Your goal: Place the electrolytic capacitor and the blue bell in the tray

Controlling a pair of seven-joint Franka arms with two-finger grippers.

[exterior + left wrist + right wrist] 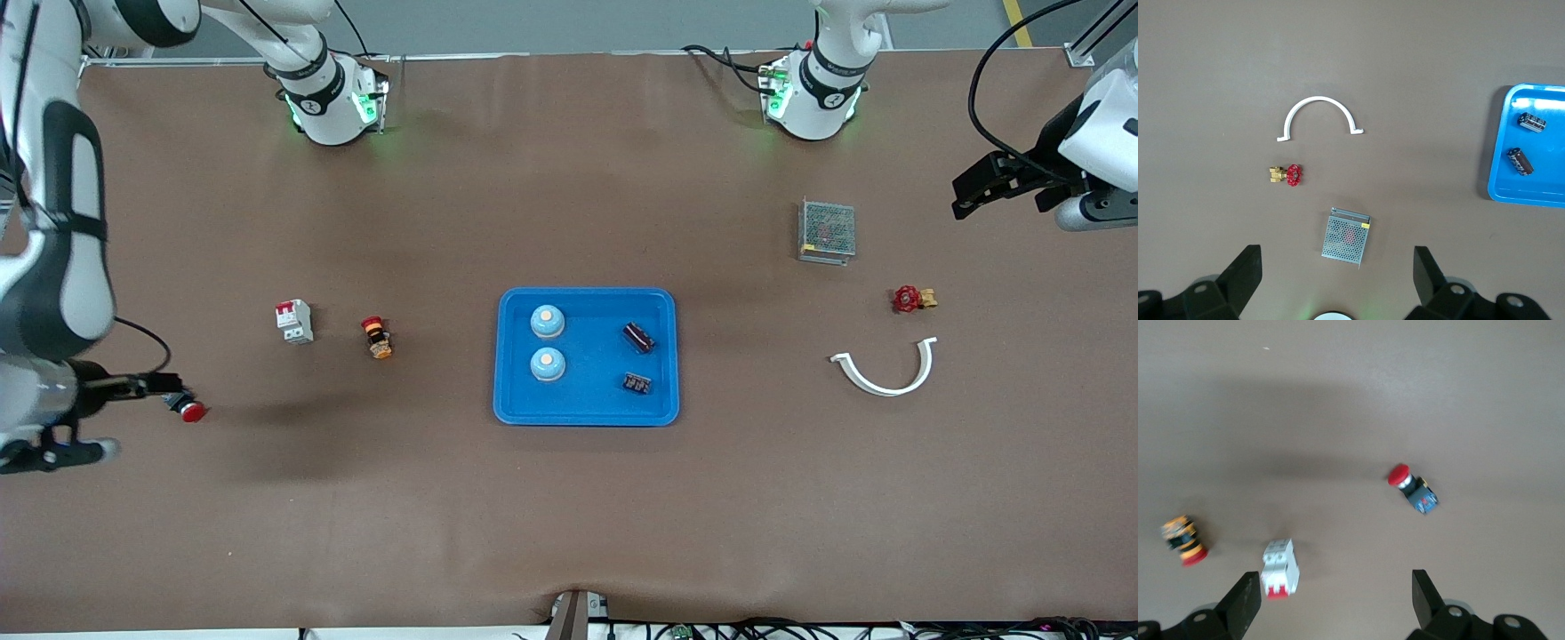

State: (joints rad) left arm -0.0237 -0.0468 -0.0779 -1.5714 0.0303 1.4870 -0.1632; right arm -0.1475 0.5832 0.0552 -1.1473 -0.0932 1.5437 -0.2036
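Note:
The bright blue tray [589, 416] lies mid-table. In it rest two blue bells with pale orange buttons [548, 321] [548, 364] and two dark electrolytic capacitors [638, 337] [637, 383]. The left wrist view shows the tray's end [1496, 143] with both capacitors [1532, 122] [1520, 161]. My left gripper [967, 190] [1337, 270] is open and empty, raised over the left arm's end of the table. My right gripper [89, 420] [1335, 597] is open and empty, raised over the right arm's end of the table, above a red push button [188, 409] [1413, 489].
Toward the right arm's end lie a white circuit breaker [294, 321] [1279, 568] and an orange-and-red button [378, 338] [1183, 540]. Toward the left arm's end lie a metal mesh power supply [827, 230] [1347, 236], a red-handled brass valve [912, 299] [1287, 175] and a white curved clip [886, 369] [1319, 113].

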